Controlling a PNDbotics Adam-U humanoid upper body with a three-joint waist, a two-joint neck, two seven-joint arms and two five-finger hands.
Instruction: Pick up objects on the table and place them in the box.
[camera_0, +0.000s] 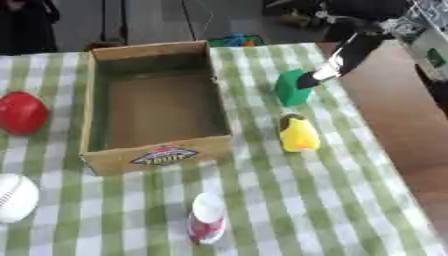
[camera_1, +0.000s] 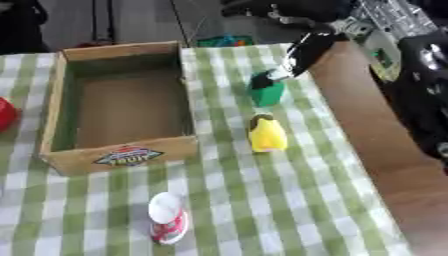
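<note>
An open cardboard box (camera_0: 157, 156) stands empty in the middle of the green checked cloth. To its right sits a green block (camera_0: 290, 94), and a yellow object with a dark top (camera_0: 298, 135) lies just below it. My right hand (camera_0: 347, 54) comes in from the upper right, its straight fingers slanting down, their tips well above the height of the block. It is open and holds nothing. A red ball (camera_0: 21, 113) and a white baseball (camera_0: 16, 197) lie left of the box. A red and white cup (camera_0: 207, 218) stands below it.
The cloth ends at the right, where bare brown table (camera_0: 398, 130) shows. A black machine part (camera_1: 427, 95) fills the right edge of the right eye view. Small coloured items (camera_0: 234, 40) lie beyond the table's far edge.
</note>
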